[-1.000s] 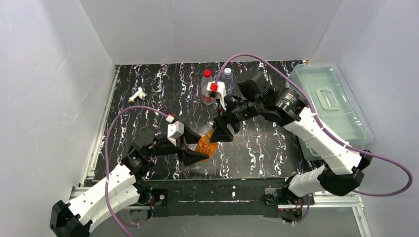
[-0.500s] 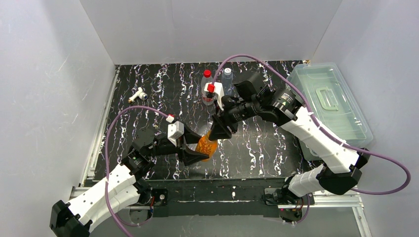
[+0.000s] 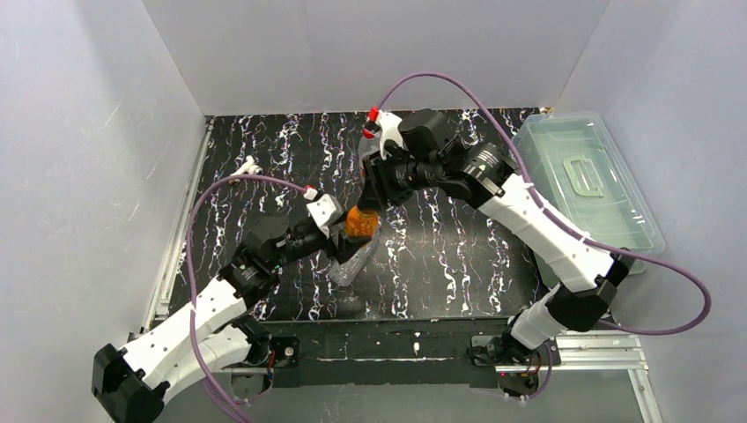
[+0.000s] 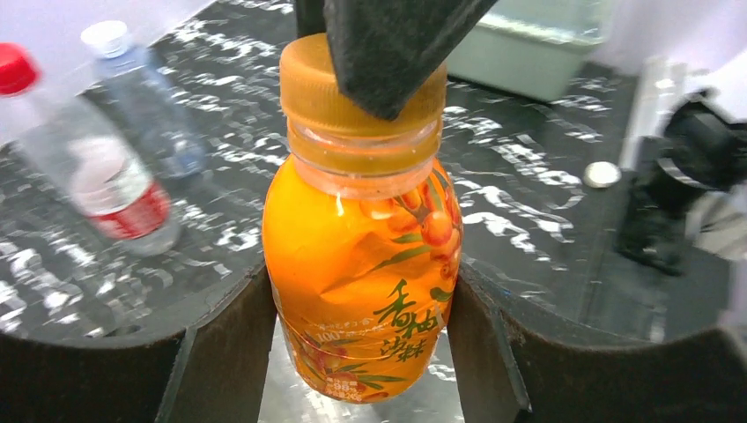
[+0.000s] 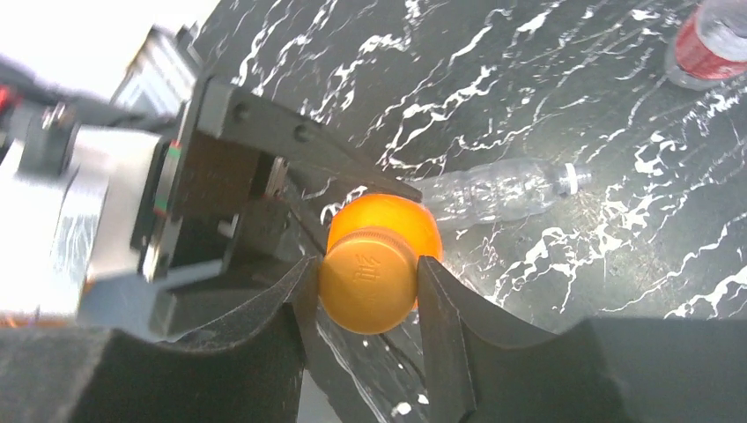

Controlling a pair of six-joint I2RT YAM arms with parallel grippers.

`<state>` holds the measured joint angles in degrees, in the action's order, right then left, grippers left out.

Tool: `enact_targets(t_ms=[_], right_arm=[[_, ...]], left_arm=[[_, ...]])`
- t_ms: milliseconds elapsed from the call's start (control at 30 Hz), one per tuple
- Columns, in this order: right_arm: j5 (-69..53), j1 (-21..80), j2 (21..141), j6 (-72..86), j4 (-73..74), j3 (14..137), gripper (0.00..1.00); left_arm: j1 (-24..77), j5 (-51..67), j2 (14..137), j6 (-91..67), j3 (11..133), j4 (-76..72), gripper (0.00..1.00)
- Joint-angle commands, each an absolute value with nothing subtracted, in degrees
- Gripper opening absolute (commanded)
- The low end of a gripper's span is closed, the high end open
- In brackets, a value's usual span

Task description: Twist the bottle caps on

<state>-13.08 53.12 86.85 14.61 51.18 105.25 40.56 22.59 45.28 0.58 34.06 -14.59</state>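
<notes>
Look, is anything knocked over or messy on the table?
Yes. A clear bottle lies tipped on its side on the table, just beneath the held orange bottle with its orange cap. Nothing looks spilled.

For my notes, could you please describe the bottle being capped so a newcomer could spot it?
On the black marbled table, look at the middle. The orange bottle is held by the left gripper, its orange cap pinched by the right gripper. The other bottles are clear.
</notes>
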Motion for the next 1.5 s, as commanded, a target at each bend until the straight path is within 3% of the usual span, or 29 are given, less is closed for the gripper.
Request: enact_targets(t_ms=[0,167,267,500,633,967,1033,1167,1467], right_arm=[[-9.23,55.19,92.03,32.21,52.75,104.80,0.23],[-3.05,55.20,93.40,39.97,49.01,103.04,0.22],[0.42,55.20,93.34,40.42,47.80,103.70,0.29],[7.72,55.13,91.27,34.29,50.33,112.70,0.81],[7.83,55.12,87.12,27.78,52.73,116.06,0.97],[-16.96,55.20,76.26,6.80,52.77,101.42,0.98],[-19.74,55.20,75.34,5.10,52.46,99.60,0.93],[-22.98,55.15,75.12,3.60,51.78,98.53,0.86],[-25.22,55.20,77.19,2.29,52.06,97.83,0.83]], left_arm=[[40.17,5.33,48.02,11.28,43.12,-23.51,0.00],[40.24,1.06,50.70,14.71,45.41,-23.70,0.00],[40.25,2.39,49.89,14.90,44.60,-23.60,0.00],[40.17,10.64,45.55,9.80,38.99,-17.65,0.00],[39.65,22.25,43.33,5.84,36.81,-12.09,0.00],[37.16,47.71,42.89,-2.33,37.27,-8.37,0.00],[36.74,50.76,43.69,-3.60,37.52,-8.35,0.00],[36.30,54.81,45.39,-5.44,38.12,-8.26,0.00],[35.95,55.80,46.00,-5.45,38.44,-8.26,0.00]])
